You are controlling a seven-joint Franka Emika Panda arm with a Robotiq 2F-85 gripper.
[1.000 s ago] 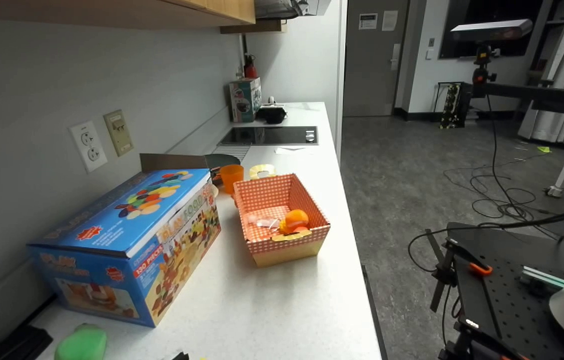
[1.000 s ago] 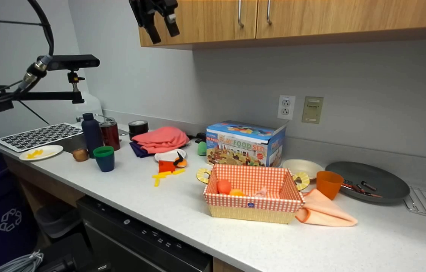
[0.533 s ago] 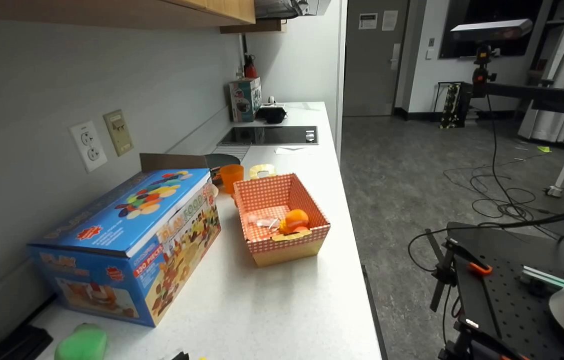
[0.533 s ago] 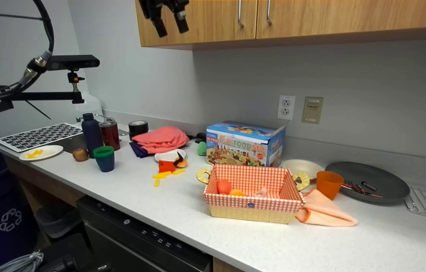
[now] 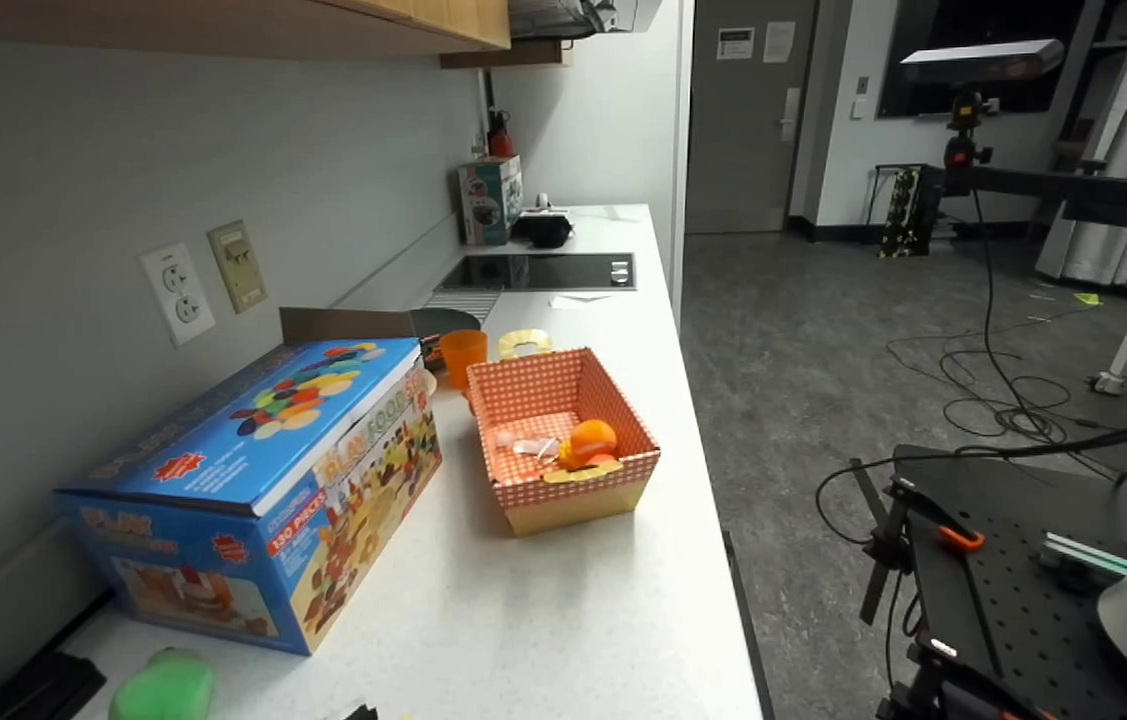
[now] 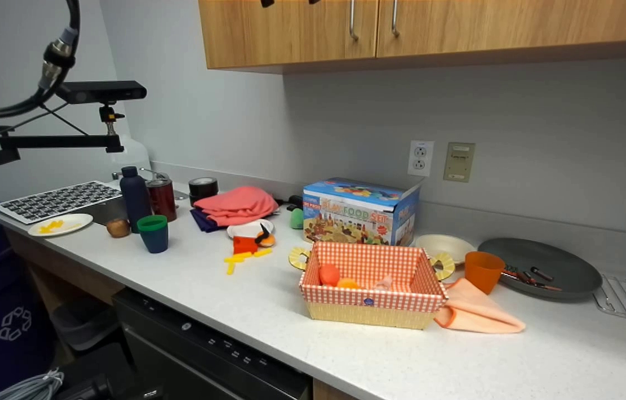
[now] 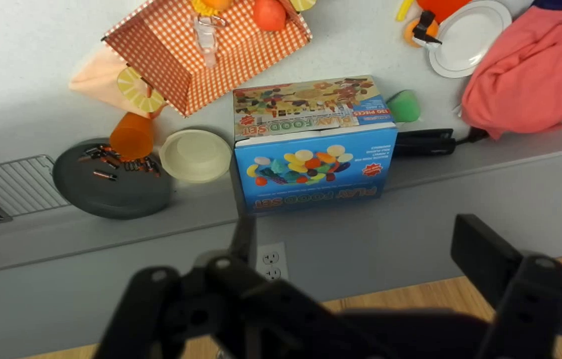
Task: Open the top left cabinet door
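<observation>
Gripper [image 6: 290, 1] raised before the closed left cabinet door [image 6: 290, 36], its jaws spread wide.
In an exterior view, it stands higher and farther right than half a second ago; the cable [image 6: 58, 60] to its left has risen. The door extends behind and below it, the handle [image 6: 352, 23] to its right; contact cannot be judged. In the wrist view, cabinet wood [image 7: 420, 298] shows between the fingers [image 7: 482, 259].

The counter [image 5: 613, 610] is brightly lit. Shadow greys the wall [image 6: 357, 122] beneath the cabinet [image 6: 474, 22]. In the wrist view, the gripper [image 7: 358, 234] looks blurred.
</observation>
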